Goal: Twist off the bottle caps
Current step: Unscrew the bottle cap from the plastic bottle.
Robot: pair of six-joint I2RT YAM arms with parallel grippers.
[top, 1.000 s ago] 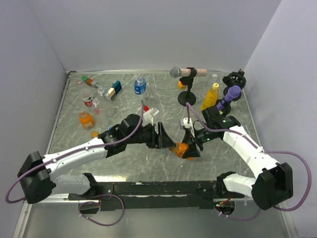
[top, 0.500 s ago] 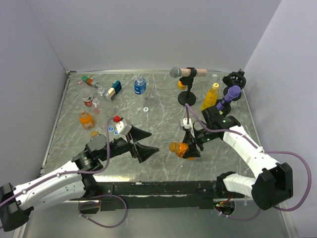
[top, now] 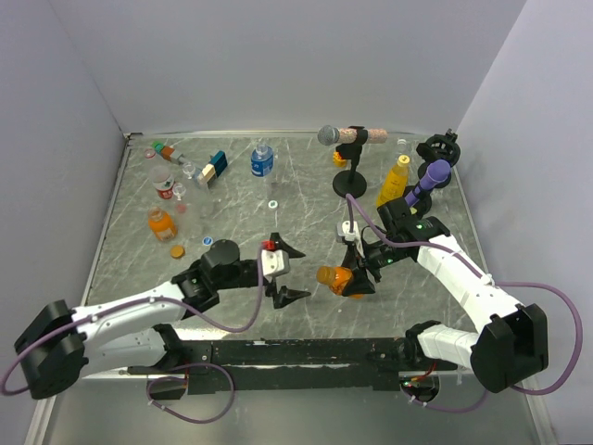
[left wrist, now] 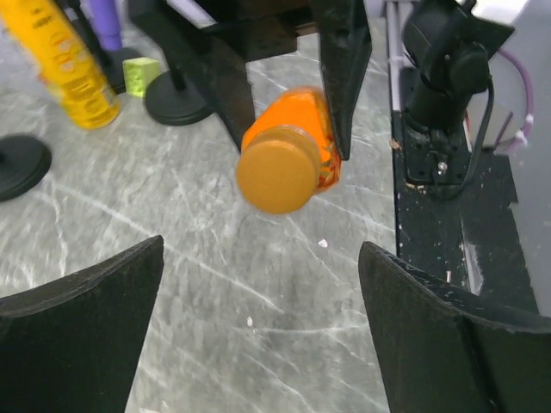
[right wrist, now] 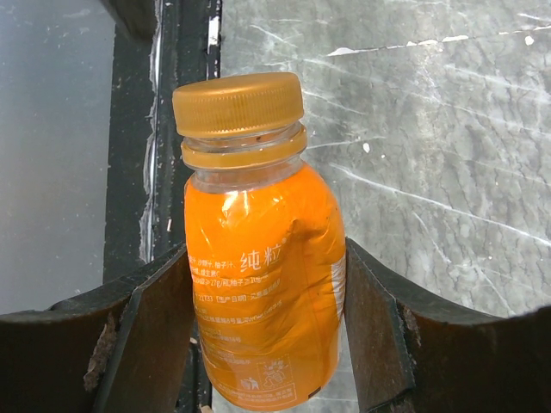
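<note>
Two orange bottles (top: 161, 223) (top: 335, 277), one yellow bottle (top: 393, 182)

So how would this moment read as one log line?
right pincer: shut on orange bottle | cap: on | left pincer: open, facing cap

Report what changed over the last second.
The left hand opened and drew back from the cap of the orange bottle, then swung partway back; it now stands open, short of the cap. The right hand stayed shut on the bottle, cap still on. The other bottles did not move.
</note>
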